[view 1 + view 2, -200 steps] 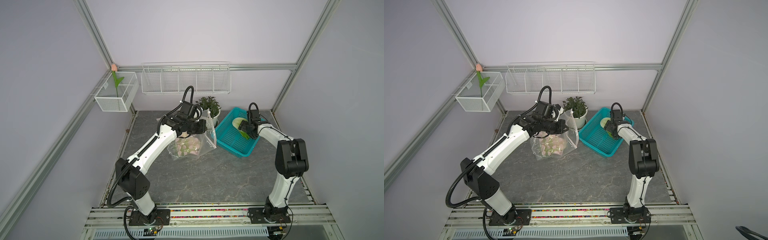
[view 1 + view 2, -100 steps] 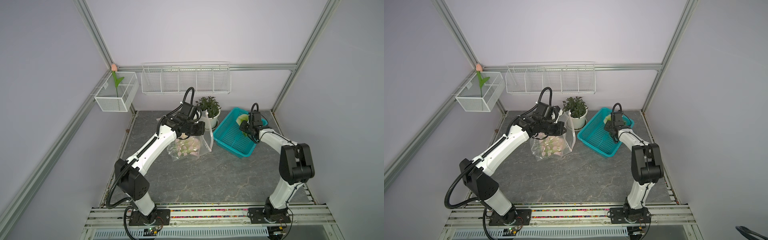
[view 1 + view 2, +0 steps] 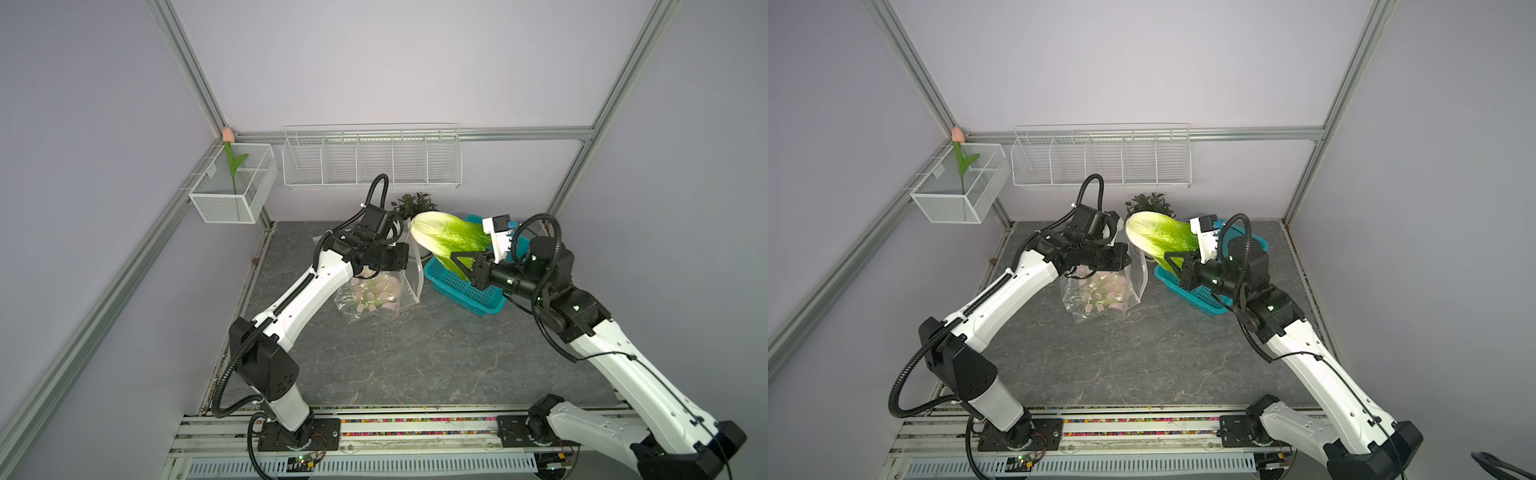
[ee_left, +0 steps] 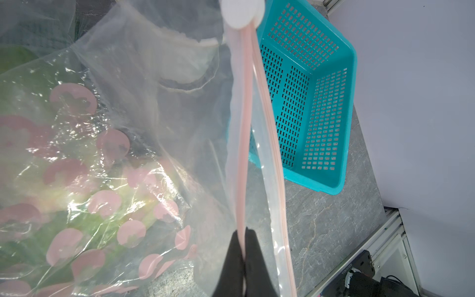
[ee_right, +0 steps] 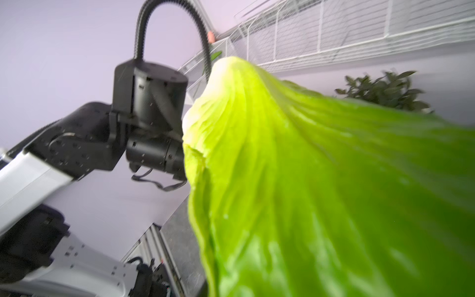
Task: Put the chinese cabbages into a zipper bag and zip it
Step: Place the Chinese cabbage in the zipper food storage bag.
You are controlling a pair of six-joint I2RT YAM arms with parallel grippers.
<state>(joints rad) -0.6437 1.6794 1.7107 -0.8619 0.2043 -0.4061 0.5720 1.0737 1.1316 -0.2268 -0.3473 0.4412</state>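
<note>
Green crinkled leaves fading to a pale tip are making up the cabbage [image 3: 446, 241], which is hanging above the teal basket [image 3: 469, 293], pale tip pointing left toward the bag [image 3: 376, 297] on the table [image 3: 415, 353]. The right claw [image 3: 461, 261] is pinching its darker leafy end. It is looking light and soft, likely to tear, so a gentle hold nearer the firmer middle seems safer. The left claw [image 4: 243, 235] is pinching the bag's pink zipper strip [image 4: 243, 154], holding the mouth up; more green is showing through the plastic.
</note>
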